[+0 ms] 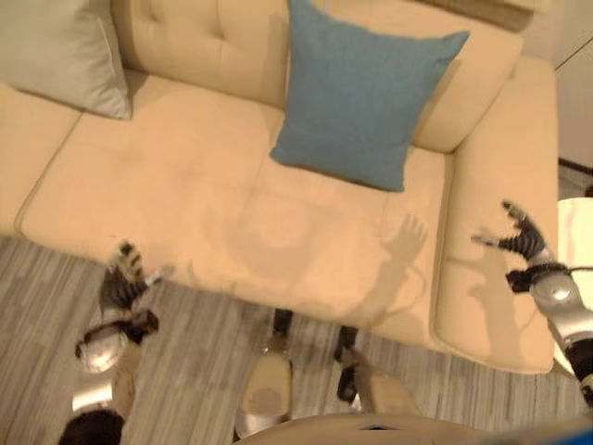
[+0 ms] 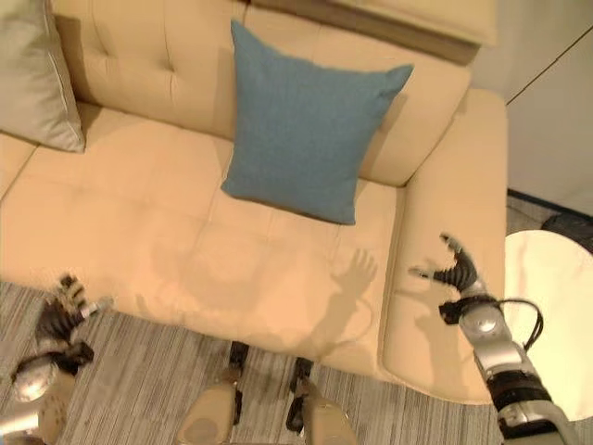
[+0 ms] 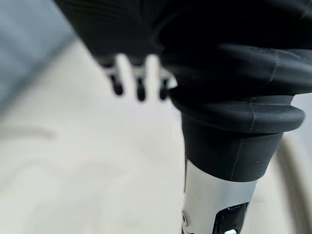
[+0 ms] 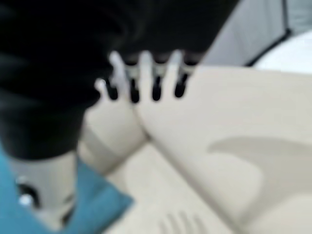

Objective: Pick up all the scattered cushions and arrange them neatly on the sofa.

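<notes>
A blue cushion [image 1: 366, 93] leans upright against the backrest of the cream sofa [image 1: 167, 185], right of its middle; a corner of that blue cushion [image 4: 100, 207] also shows in the right wrist view. A pale grey cushion [image 1: 60, 51] rests against the backrest at the far left. My left hand [image 1: 125, 283] hovers at the seat's front edge, fingers spread, holding nothing. My right hand [image 1: 519, 243] is raised over the sofa's right armrest [image 1: 500, 195], fingers straight and empty. The straight fingers [image 3: 139, 83] of the left hand show over cream fabric, as do the right hand's fingers [image 4: 146, 78].
Grey striped carpet [image 1: 195, 371] lies in front of the sofa. A round white table [image 2: 556, 306] stands just right of the armrest, close to my right arm. A pale wall [image 2: 547, 102] rises behind it.
</notes>
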Controlling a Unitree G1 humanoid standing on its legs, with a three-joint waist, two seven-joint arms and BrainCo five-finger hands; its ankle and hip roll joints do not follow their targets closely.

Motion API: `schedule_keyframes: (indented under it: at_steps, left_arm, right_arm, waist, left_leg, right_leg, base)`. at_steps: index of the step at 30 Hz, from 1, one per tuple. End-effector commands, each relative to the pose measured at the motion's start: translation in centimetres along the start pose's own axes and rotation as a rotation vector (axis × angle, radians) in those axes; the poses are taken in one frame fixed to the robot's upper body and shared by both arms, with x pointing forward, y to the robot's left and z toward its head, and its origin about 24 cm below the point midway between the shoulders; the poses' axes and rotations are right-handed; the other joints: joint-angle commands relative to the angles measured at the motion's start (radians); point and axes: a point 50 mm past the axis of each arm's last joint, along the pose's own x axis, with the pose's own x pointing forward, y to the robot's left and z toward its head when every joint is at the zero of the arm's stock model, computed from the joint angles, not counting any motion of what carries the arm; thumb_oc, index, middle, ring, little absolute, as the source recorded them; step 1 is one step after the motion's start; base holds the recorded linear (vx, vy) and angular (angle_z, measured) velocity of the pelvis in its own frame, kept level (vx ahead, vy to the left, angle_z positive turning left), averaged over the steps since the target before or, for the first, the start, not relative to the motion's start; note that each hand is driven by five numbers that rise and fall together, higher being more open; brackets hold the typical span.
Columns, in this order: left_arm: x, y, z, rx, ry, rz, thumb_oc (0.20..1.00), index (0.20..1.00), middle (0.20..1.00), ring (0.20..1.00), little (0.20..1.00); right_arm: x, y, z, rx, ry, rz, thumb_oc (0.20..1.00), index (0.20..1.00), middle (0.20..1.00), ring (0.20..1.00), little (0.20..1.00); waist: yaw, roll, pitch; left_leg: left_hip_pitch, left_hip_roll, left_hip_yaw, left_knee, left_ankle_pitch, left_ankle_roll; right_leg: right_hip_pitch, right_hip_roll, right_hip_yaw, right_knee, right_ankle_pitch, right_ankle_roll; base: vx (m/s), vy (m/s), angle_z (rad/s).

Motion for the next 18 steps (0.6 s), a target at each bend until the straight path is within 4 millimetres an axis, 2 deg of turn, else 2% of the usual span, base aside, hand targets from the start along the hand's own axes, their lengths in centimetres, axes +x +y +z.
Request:
schedule_keyframes:
  at_steps: [1,3,6,7,8,9,12,15,16,17,18]
  left_arm:
    - [0.2,-0.2,-1.2,0.064,0.056,-0.044,1.0,1.0,1.0,1.0,1.0]
    - [-1.2,0.0,-4.9,0.116,0.212,-0.029,1.0,1.0,1.0,1.0,1.0]
    - [-3.1,-0.2,-9.2,0.196,0.407,-0.039,1.0,1.0,1.0,1.0,1.0]
    - [-3.6,-0.7,-10.2,0.208,0.454,-0.059,1.0,1.0,1.0,1.0,1.0]
    - [-3.6,-0.7,-10.2,0.208,0.453,-0.059,1.0,1.0,1.0,1.0,1.0]
    - [-5.0,-1.2,-12.3,0.256,0.559,-0.078,1.0,1.0,1.0,1.0,1.0]
    - [-7.0,-1.7,-14.7,0.289,0.687,-0.088,1.0,1.0,1.0,1.0,1.0]
    - [-8.9,-1.6,-16.3,0.271,0.787,-0.058,1.0,1.0,1.0,1.0,1.0]
    - [-9.6,-1.6,-16.8,0.255,0.819,-0.049,1.0,1.0,1.0,1.0,1.0]
    - [-9.6,-1.6,-16.8,0.256,0.818,-0.049,1.0,1.0,1.0,1.0,1.0]
    - [-9.8,-1.8,-17.0,0.245,0.823,-0.048,1.0,1.0,1.0,1.0,1.0]
  right_arm:
    - [0.0,0.7,-0.5,-0.109,-0.001,0.079,1.0,1.0,1.0,1.0,1.0]
    - [-0.9,2.8,-2.2,-0.096,0.059,0.131,1.0,1.0,1.0,1.0,1.0]
    - [-2.0,5.1,-4.4,-0.037,0.156,0.147,1.0,1.0,1.0,1.0,1.0]
    - [-2.3,5.7,-4.9,-0.019,0.182,0.152,1.0,1.0,1.0,1.0,1.0]
    - [-2.3,5.7,-4.9,-0.019,0.182,0.151,1.0,1.0,1.0,1.0,1.0]
    - [-3.0,6.9,-5.9,0.002,0.234,0.158,1.0,1.0,1.0,1.0,1.0]
    - [-3.3,8.3,-6.7,0.005,0.299,0.174,1.0,1.0,1.0,1.0,1.0]
    - [-4.0,9.2,-8.1,0.001,0.397,0.184,1.0,1.0,1.0,1.0,1.0]
    - [-4.6,9.5,-8.9,-0.006,0.447,0.196,1.0,1.0,1.0,1.0,1.0]
    - [-4.6,9.5,-8.9,-0.006,0.447,0.197,1.0,1.0,1.0,1.0,1.0]
    - [-5.0,9.6,-9.4,-0.002,0.479,0.199,1.0,1.0,1.0,1.0,1.0]
  waist:
    - [0.013,-0.01,-0.078]
    - [0.012,-0.004,-0.087]
    - [0.001,0.009,-0.08]
    - [0.0,0.015,-0.078]
    - [-0.002,0.015,-0.08]
    - [-0.011,0.019,-0.066]
    - [0.0,0.018,-0.049]
    - [-0.005,0.025,-0.053]
    - [-0.015,0.04,-0.064]
    - [-0.018,0.036,-0.067]
    - [-0.024,0.048,-0.072]
  left_leg:
    - [0.075,0.028,0.0,0.048,-0.11,-0.019]
    - [0.101,0.032,-0.009,0.041,-0.105,-0.019]
    - [0.096,0.033,-0.021,0.065,-0.099,-0.033]
    - [0.092,0.033,-0.021,0.079,-0.102,-0.04]
    - [0.087,0.031,-0.023,0.08,-0.099,-0.039]
    - [0.058,0.018,-0.016,0.176,-0.126,-0.044]
    - [0.06,-0.012,-0.033,0.319,-0.204,-0.039]
    - [0.11,-0.021,-0.075,0.406,-0.232,-0.033]
    - [0.169,-0.014,-0.098,0.404,-0.233,-0.035]
    - [0.166,-0.018,-0.1,0.399,-0.228,-0.034]
    - [0.203,-0.018,-0.115,0.386,-0.225,-0.035]
  right_leg:
    - [0.096,-0.026,-0.07,0.009,-0.073,0.095]
    - [0.129,-0.021,-0.078,0.009,-0.089,0.088]
    - [0.161,-0.02,-0.096,0.009,-0.106,0.074]
    - [0.168,-0.022,-0.103,0.009,-0.111,0.07]
    - [0.165,-0.024,-0.106,0.009,-0.11,0.071]
    - [0.164,-0.041,-0.117,0.009,-0.105,0.066]
    - [0.153,-0.061,-0.091,0.009,-0.089,0.057]
    - [0.134,-0.067,-0.066,0.009,-0.061,0.055]
    - [0.118,-0.064,-0.054,0.021,-0.052,0.055]
    - [0.115,-0.069,-0.056,0.021,-0.051,0.056]
    - [0.098,-0.068,-0.047,0.037,-0.045,0.057]
  base:
    - [0.02,-0.026,0.05]
    - [0.0,-0.043,0.08]
    - [-0.06,-0.049,0.25]
    - [-0.06,-0.012,0.46]
    - [-0.15,-0.001,0.52]
    - [-0.18,0.018,0.47]
    - [-0.22,0.045,0.24]
    - [-0.21,0.099,-0.18]
    - [-0.17,0.116,-0.39]
    - [-0.16,0.134,-0.49]
    - [-0.14,0.112,-0.39]
